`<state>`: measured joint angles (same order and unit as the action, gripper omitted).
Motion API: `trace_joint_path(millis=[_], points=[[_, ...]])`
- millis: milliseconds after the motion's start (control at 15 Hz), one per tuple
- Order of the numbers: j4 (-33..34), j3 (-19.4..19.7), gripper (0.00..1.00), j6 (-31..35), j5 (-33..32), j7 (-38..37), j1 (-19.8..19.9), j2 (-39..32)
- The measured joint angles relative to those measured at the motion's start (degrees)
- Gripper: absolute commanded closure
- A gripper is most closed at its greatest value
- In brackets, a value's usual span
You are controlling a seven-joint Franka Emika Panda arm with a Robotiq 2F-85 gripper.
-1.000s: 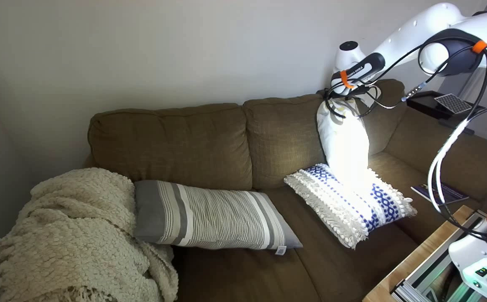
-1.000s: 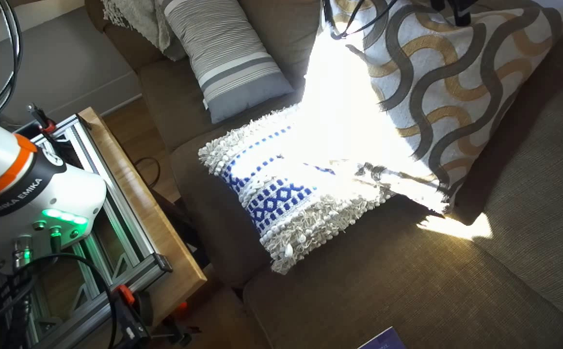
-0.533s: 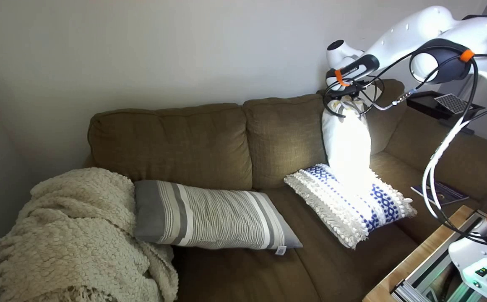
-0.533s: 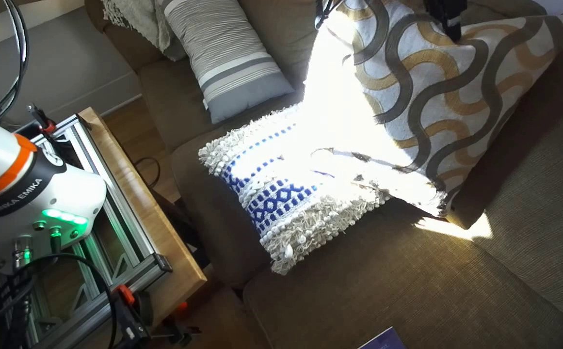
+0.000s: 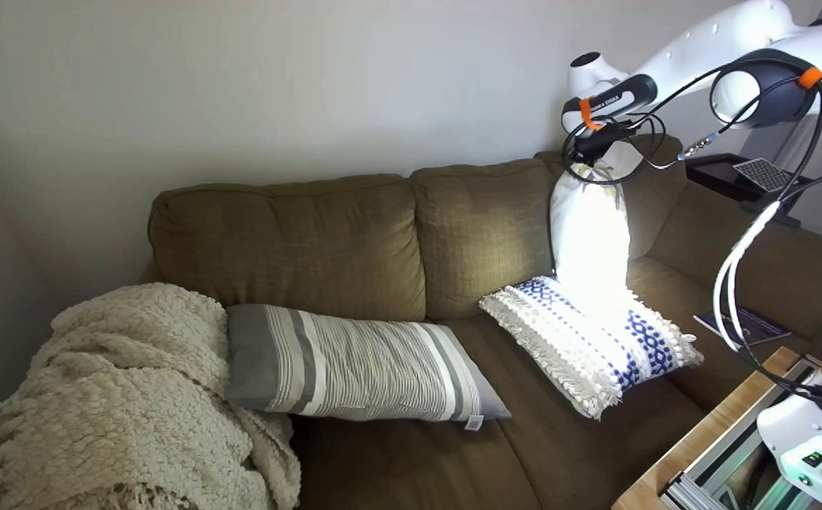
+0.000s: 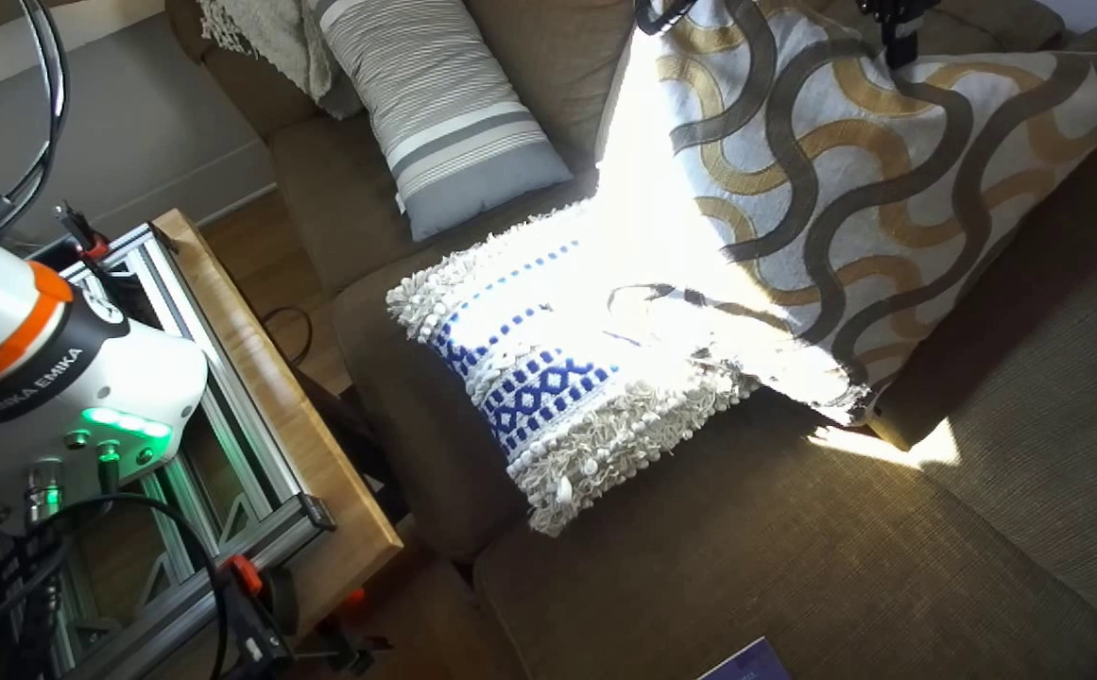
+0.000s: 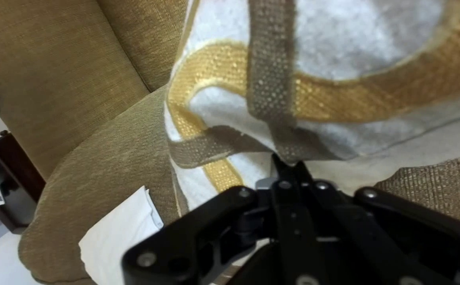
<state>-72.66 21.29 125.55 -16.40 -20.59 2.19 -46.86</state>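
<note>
A white cushion with brown and gold wavy bands [image 6: 898,189] stands tilted on the sofa, its lower part against a fringed blue-and-white cushion [image 6: 548,397]. My gripper [image 7: 288,163] is at its upper edge, and in the wrist view a fold of grey-brown band is pinched between the fingertips. From above, the gripper [image 5: 592,146] reaches down to the top of the wavy cushion [image 5: 589,212] in an exterior view. Only the tip of a black finger [image 6: 900,45] shows in an exterior view. Strong light washes out one side of the wavy cushion.
A striped grey cushion [image 5: 375,368] and a knitted blanket [image 5: 134,397] lie along the brown sofa [image 5: 290,248]. A book [image 5: 743,326] rests on the seat. White cloth [image 7: 119,237] lies near the gripper. The arm's base sits on a wooden table [image 6: 359,538]. Cables loop around the wrist.
The gripper first shifted lower, then rose slightly and moved right in an exterior view. Its jaws have closed on the wavy cushion's edge, and the cushion's upper part has shifted slightly.
</note>
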Motion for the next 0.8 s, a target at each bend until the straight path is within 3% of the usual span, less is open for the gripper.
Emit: trace_joint_path(millis=[800], points=[[-4.2,-10.1,0.99,-0.7,2.5,32.9,8.7,9.1]])
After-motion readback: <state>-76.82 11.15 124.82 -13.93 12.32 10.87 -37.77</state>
